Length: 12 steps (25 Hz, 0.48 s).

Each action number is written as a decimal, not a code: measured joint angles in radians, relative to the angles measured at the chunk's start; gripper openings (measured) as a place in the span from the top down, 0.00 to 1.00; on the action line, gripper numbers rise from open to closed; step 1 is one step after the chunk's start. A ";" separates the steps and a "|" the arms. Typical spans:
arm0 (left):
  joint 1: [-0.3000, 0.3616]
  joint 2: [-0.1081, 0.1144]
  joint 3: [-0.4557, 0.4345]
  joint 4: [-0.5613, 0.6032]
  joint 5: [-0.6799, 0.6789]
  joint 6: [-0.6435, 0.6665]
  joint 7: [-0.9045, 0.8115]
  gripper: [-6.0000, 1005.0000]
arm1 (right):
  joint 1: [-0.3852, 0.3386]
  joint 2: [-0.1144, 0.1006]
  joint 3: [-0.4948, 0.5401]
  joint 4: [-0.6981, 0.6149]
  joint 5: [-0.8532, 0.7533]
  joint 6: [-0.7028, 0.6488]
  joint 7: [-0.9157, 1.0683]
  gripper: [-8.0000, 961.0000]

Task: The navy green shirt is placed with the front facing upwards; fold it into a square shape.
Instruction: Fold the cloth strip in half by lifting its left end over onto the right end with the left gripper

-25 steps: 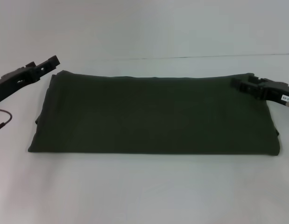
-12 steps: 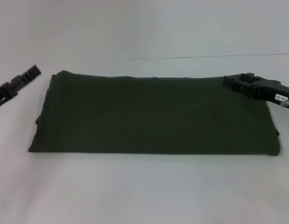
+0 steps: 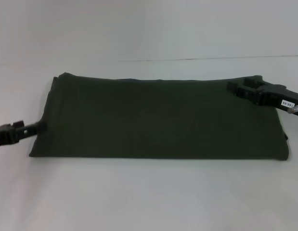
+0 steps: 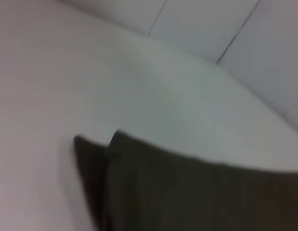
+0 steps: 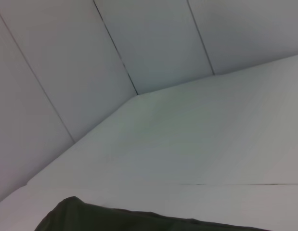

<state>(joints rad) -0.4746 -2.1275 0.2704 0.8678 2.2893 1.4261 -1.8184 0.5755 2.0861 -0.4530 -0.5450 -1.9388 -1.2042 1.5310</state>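
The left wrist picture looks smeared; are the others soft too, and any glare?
Left wrist view: the shirt edge is streaked, like motion blur. Head view: soft, the shirt shows no lettering, a thin shadow runs along its near edge. Right wrist view: sharper wall seams. No glare anywhere.

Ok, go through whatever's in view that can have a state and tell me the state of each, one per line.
navy green shirt: folded into a wide flat rectangle on the table, not yet square, no lettering showing.
left pincer: low at the shirt's left edge, near the front corner.
right pincer: over the shirt's far right corner.
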 joint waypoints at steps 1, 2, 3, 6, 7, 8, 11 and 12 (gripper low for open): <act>-0.003 0.001 0.004 0.007 0.021 0.000 -0.003 0.10 | 0.001 0.000 0.000 0.002 0.000 -0.002 -0.002 0.19; -0.003 0.001 0.004 0.007 0.021 0.000 -0.003 0.10 | 0.003 0.001 0.000 0.005 0.000 -0.003 -0.005 0.19; -0.006 0.002 0.012 0.012 0.047 -0.002 -0.004 0.10 | 0.004 0.002 0.000 0.008 0.000 -0.004 -0.008 0.19; -0.018 0.002 0.034 0.014 0.110 -0.031 -0.011 0.10 | 0.008 0.003 -0.001 0.018 0.000 -0.006 -0.015 0.19; -0.019 0.002 0.037 0.011 0.121 -0.044 -0.016 0.10 | 0.009 0.003 -0.002 0.020 0.000 -0.006 -0.015 0.19; -0.020 0.002 0.038 0.010 0.125 -0.051 -0.019 0.10 | 0.010 0.003 -0.006 0.022 0.000 -0.006 -0.015 0.19; -0.022 0.001 0.046 0.002 0.136 -0.082 -0.032 0.10 | 0.012 0.003 -0.014 0.025 0.000 -0.005 -0.015 0.20; -0.022 0.001 0.049 -0.003 0.140 -0.091 -0.035 0.10 | 0.012 0.003 -0.015 0.025 0.000 -0.003 -0.015 0.20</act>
<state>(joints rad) -0.4967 -2.1266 0.3198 0.8646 2.4298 1.3347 -1.8537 0.5870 2.0893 -0.4680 -0.5198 -1.9390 -1.2073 1.5156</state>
